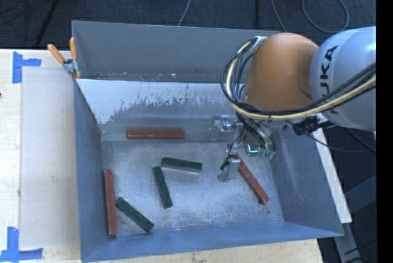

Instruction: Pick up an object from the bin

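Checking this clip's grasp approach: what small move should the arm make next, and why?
Probably slide the gripper a little toward the view's lower right, along the slanted red-brown bar, before going down for it. The gripper sits by that bar's upper end, not its middle. The nearest dark green bar lies apart on the other side, so nothing seems to crowd the move.

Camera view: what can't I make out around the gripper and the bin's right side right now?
All in the camera view:
- Upper end of the red-brown bar at the bin's right: covered by the gripper, so I cannot tell whether they touch.
- Right rear corner of the bin: hidden behind the arm's orange cover.
- Bin floor directly beneath the gripper: hidden by the gripper itself.
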